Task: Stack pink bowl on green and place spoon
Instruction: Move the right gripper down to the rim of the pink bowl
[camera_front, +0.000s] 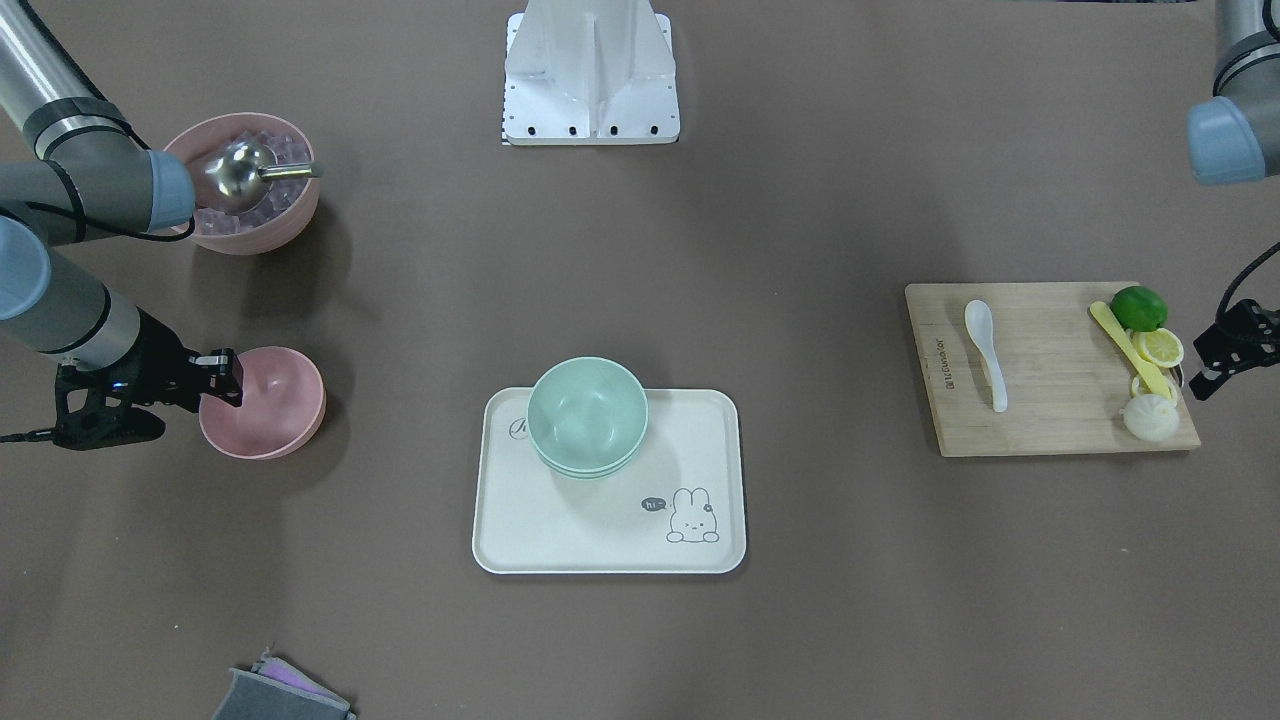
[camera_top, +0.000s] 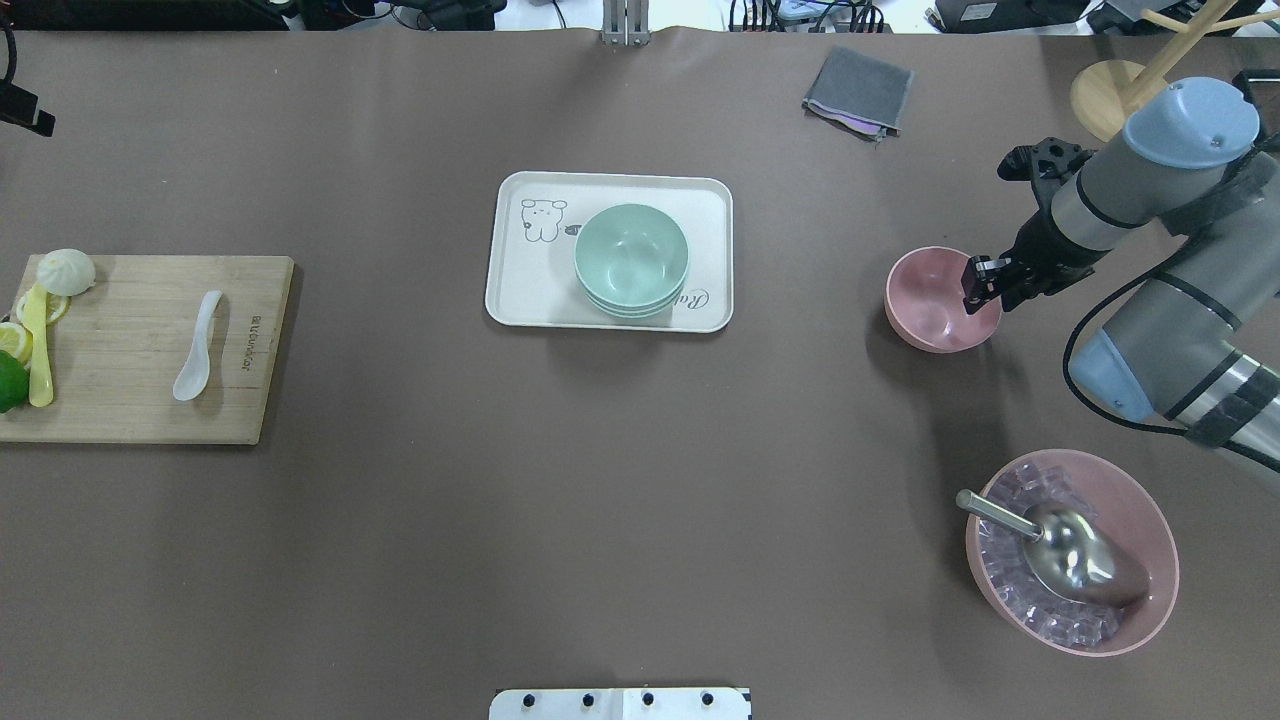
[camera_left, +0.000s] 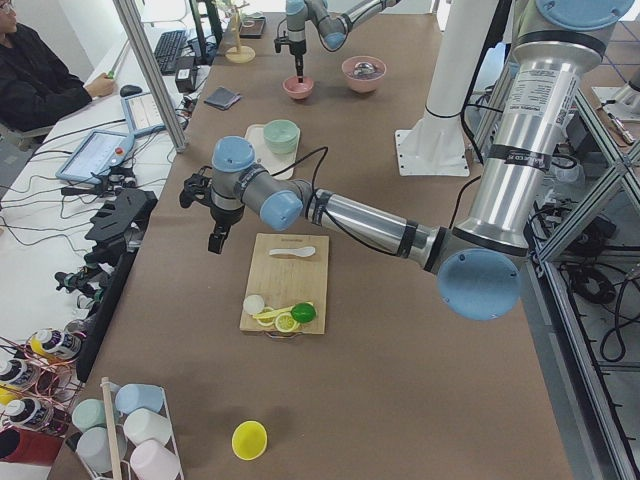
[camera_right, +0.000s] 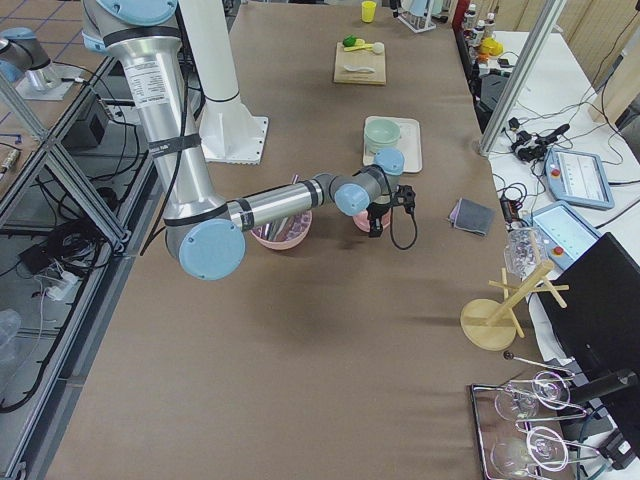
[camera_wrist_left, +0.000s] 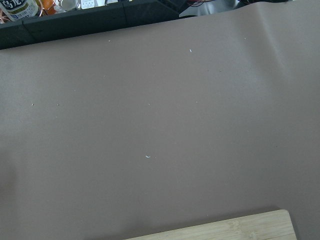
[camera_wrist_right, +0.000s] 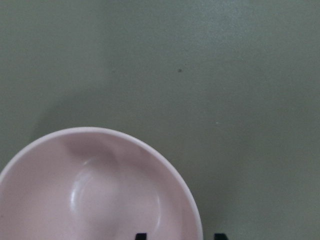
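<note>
The small pink bowl sits open side up on the brown table, on the robot's right, well apart from the tray. The right gripper is at its rim. Its two fingers are a little apart, one inside the bowl and one outside, and they hold nothing.

The green bowls stand in one stack on the tray. I cannot tell how many.

One white spoon lies flat on the wooden board, far on the robot's left. Its round end points to the robot's side, and its handle points away.

The left gripper hangs just beside the board. I cannot tell if it is open.

There are two pink bowls. The big pink bowl holds ice and one metal scoop.
</note>
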